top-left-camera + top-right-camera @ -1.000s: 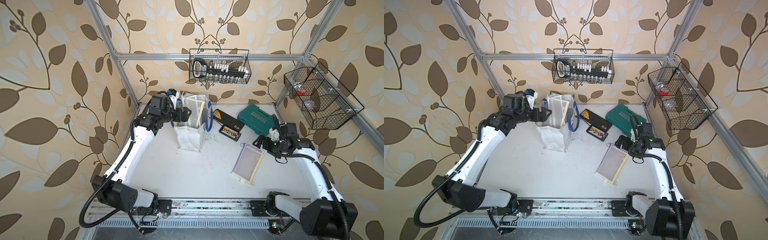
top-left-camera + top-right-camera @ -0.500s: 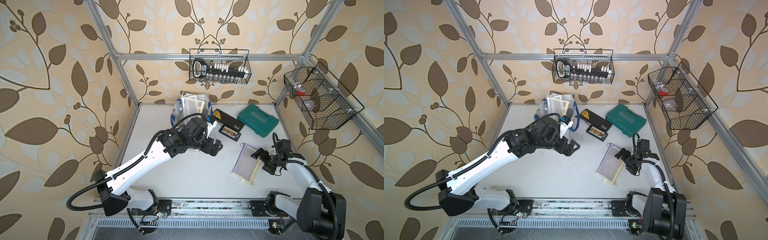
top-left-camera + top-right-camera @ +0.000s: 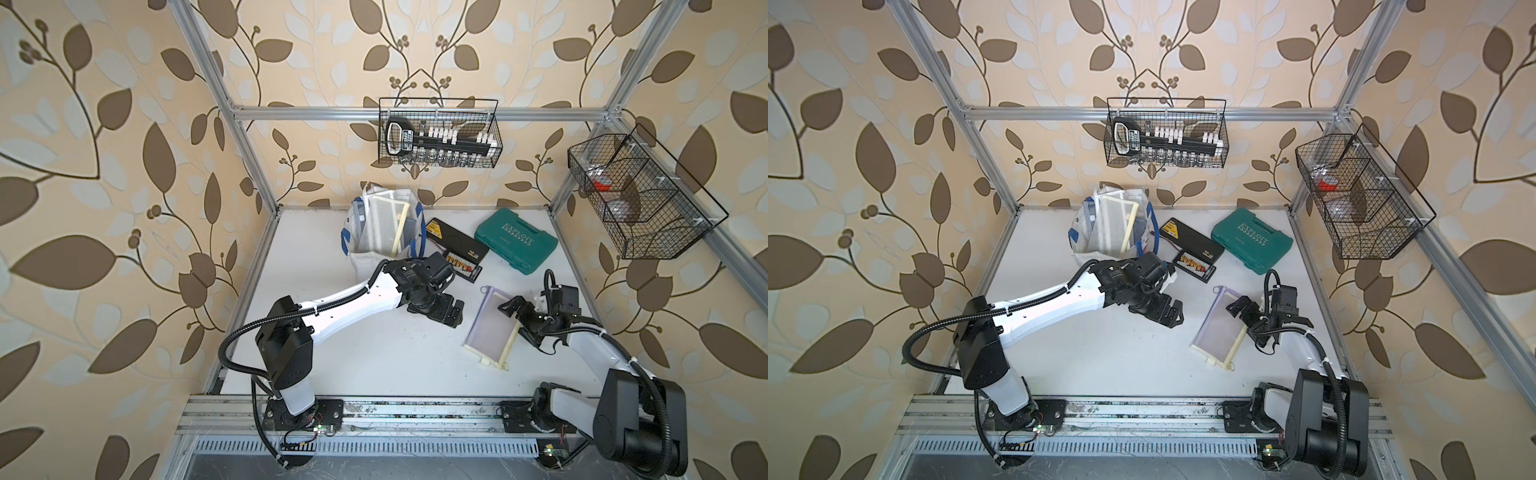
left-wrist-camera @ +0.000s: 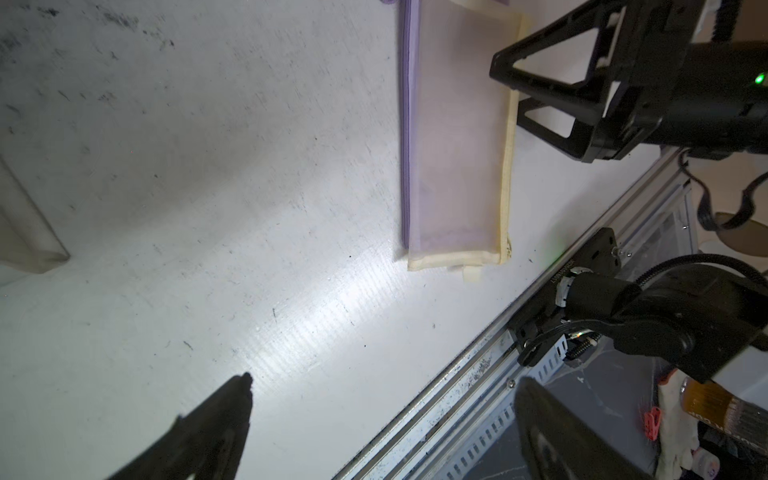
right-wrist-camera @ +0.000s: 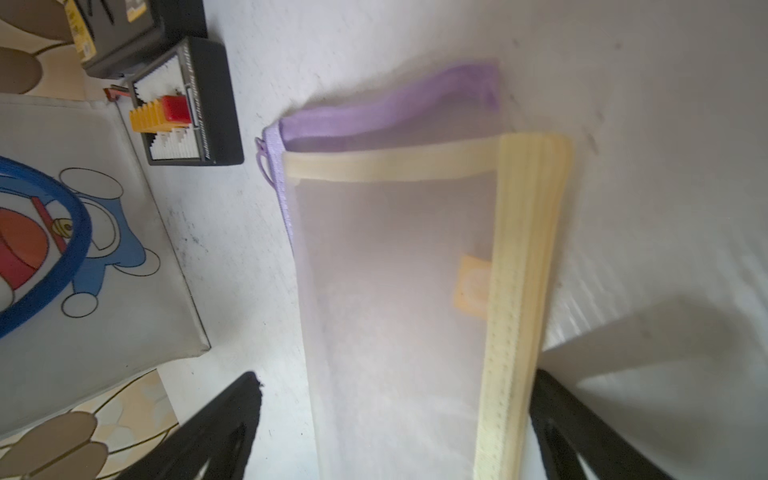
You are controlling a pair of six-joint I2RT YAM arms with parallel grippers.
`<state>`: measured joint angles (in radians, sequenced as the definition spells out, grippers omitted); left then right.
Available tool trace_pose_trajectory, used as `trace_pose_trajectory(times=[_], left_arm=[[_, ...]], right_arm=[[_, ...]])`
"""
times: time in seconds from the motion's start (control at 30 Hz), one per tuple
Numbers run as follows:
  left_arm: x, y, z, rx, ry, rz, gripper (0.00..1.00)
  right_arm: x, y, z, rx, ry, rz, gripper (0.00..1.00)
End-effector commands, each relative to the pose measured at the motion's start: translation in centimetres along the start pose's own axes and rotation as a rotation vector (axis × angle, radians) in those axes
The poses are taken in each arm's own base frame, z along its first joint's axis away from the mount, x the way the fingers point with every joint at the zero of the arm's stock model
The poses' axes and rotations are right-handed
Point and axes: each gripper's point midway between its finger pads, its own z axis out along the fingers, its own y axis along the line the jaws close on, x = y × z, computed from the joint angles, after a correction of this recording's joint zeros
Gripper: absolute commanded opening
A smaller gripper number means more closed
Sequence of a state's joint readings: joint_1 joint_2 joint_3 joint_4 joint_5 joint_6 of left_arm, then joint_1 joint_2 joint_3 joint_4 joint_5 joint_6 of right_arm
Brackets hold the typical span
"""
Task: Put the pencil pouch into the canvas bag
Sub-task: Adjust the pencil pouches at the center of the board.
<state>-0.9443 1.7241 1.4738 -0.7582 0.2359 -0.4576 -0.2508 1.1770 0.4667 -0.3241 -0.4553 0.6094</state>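
I see the pencil pouch (image 3: pixel 492 328) lying flat on the table (image 3: pixel 374 365), right of centre and well apart from the canvas bag (image 3: pixel 353 226), which stands at the far edge. My right gripper (image 3: pixel 516 321) is spread wide at the pouch's right edge, a finger on either side of it in the wrist view, not clamped. My left gripper (image 3: pixel 454 314) hangs released and empty just left of the pouch.

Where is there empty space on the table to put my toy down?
The biggest bare patch of table lies between the left arm, the pencil pouch and the front rail. Another runs beside the canvas bag toward the side frame. The back is crowded: bag, black bit case, green case.
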Motion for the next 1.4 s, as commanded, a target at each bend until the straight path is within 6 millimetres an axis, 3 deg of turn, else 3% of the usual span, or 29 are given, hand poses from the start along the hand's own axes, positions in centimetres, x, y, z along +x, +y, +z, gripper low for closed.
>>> trace_pose_trajectory(times=[0.0,0.37,0.73,1.1,1.23,1.37], left_arm=[[-0.1,-0.8,0.5,0.002,0.014,-0.029,0.99],[1.6,0.7,3.4,-0.02,0.08,-0.081,0.99],[1.8,3.0,4.6,-0.085,0.1,-0.109,0.99],[3.5,5.9,4.6,-0.103,0.098,-0.189,0.99],[3.4,7.0,4.6,-0.112,0.099,-0.202,0.99],[3.4,7.5,5.0,-0.1,0.101,-0.221,0.99]], right_arm=[[2.4,-2.9,1.4,0.076,0.078,0.055,0.99],[3.1,-3.2,2.9,0.059,0.132,0.029,0.99],[3.9,-0.4,3.5,0.021,0.149,-0.034,1.0],[5.1,2.6,4.8,0.002,0.176,-0.108,1.0],[5.0,3.8,4.3,-0.007,0.165,-0.145,1.0],[4.1,4.4,2.4,0.017,0.121,-0.214,1.0]])
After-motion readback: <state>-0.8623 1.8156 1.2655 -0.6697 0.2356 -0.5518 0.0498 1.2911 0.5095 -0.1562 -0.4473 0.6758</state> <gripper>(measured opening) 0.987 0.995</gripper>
